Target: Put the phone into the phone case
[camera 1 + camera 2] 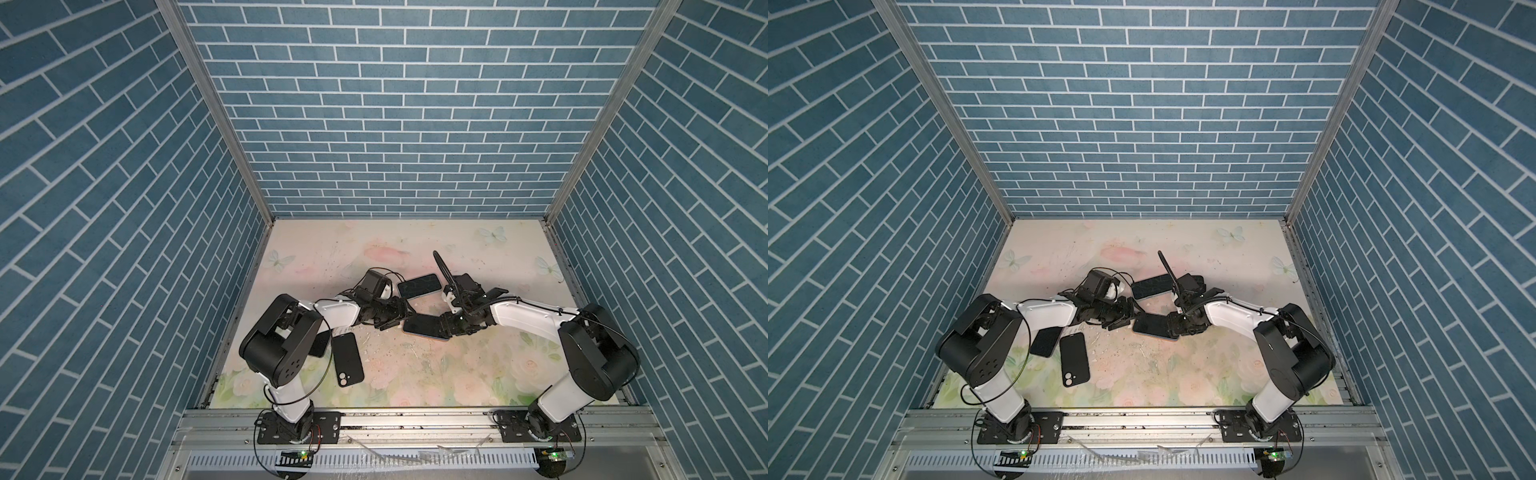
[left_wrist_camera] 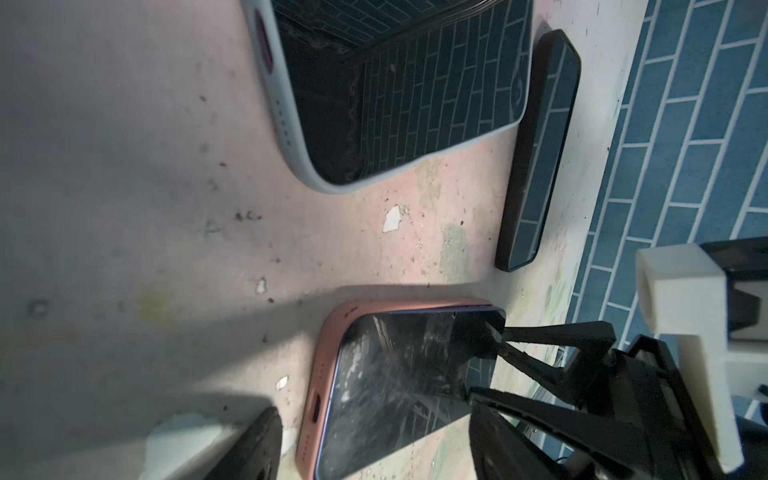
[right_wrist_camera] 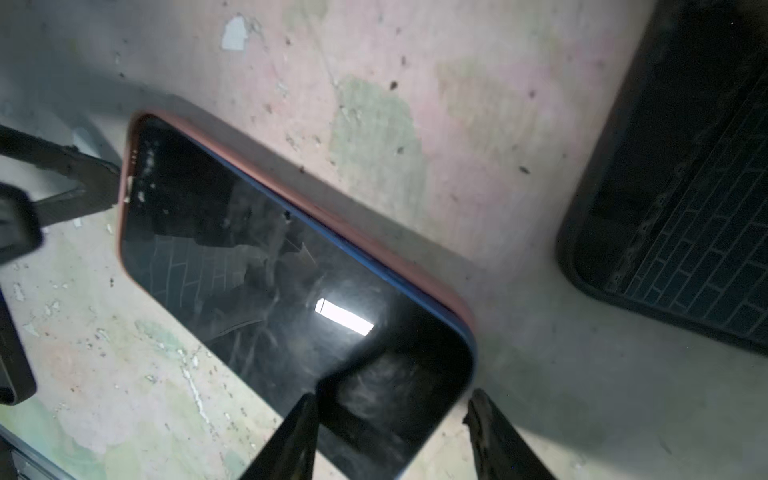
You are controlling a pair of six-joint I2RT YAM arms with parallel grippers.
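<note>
The phone, dark-screened with a blue rim, lies in the pink phone case near the table's middle, also seen in a top view. The blue rim stands slightly proud of the case along one long side. My right gripper is part open across the phone's width at one end, shown in a top view. My left gripper stands open at the opposite end, by the port cutout. One of its fingers touches the case's short edge. In a top view the left gripper is just left of the phone.
A phone in a pale case lies just behind, and a black phone lies beside it. A black case with a camera hole and a dark phone lie near the left arm's base. Blue brick walls enclose the table.
</note>
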